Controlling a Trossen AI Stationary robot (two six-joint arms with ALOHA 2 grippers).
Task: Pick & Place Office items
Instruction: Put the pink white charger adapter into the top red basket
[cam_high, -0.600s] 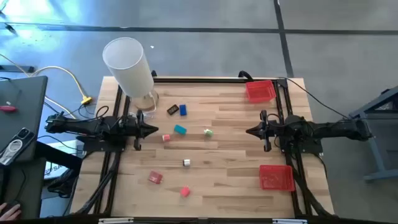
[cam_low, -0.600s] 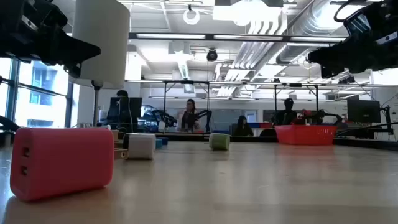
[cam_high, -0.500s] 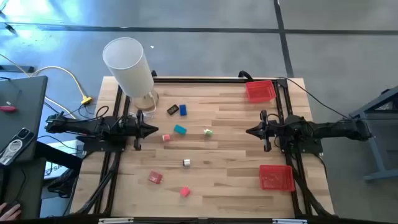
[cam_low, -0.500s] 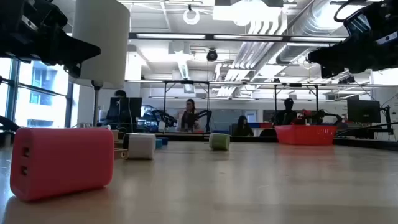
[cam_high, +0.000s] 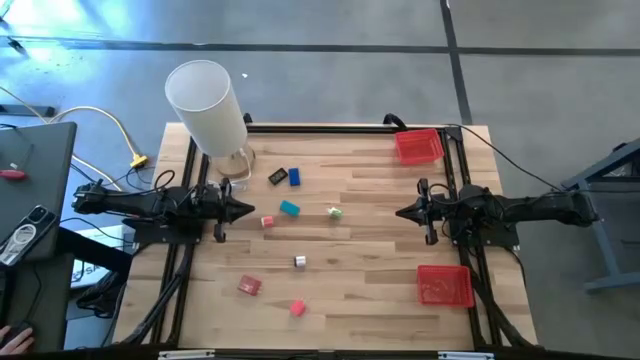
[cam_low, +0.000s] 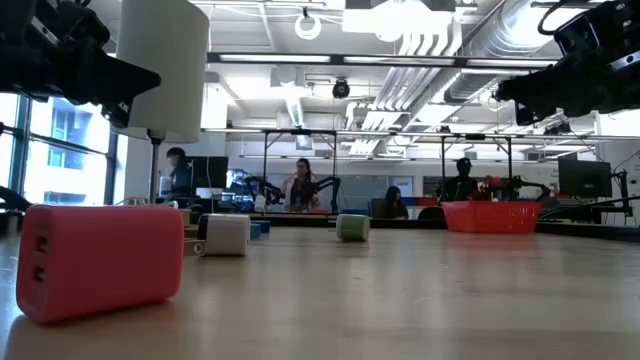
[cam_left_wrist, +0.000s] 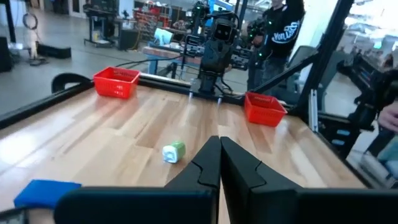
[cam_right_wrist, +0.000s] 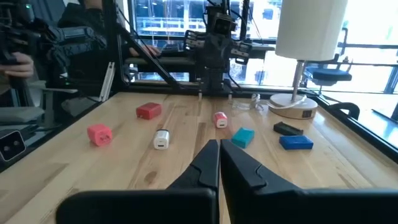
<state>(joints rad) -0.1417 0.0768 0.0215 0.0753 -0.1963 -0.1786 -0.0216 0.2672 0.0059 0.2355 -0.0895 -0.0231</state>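
Small office items lie scattered on the wooden table: a black piece (cam_high: 277, 177), a blue one (cam_high: 294, 177), a teal one (cam_high: 289, 208), a small pink one (cam_high: 267, 221), a green-white one (cam_high: 335, 212), a white one (cam_high: 299, 262), a red one (cam_high: 249, 286) and a pink one (cam_high: 297, 308). My left gripper (cam_high: 248, 210) hovers shut at the table's left side, just left of the small pink piece. Opposite it, at the right side, my right gripper (cam_high: 400, 211) also hovers shut. In the wrist views the left fingertips (cam_left_wrist: 219, 146) and the right fingertips (cam_right_wrist: 219, 149) are closed together and hold nothing.
A tall white cylinder lamp (cam_high: 205, 105) stands at the far left corner, its base (cam_right_wrist: 298, 109) on the table. One red tray (cam_high: 419, 146) sits at the far right, and another red tray (cam_high: 443, 285) at the near right. People move in the room behind the table.
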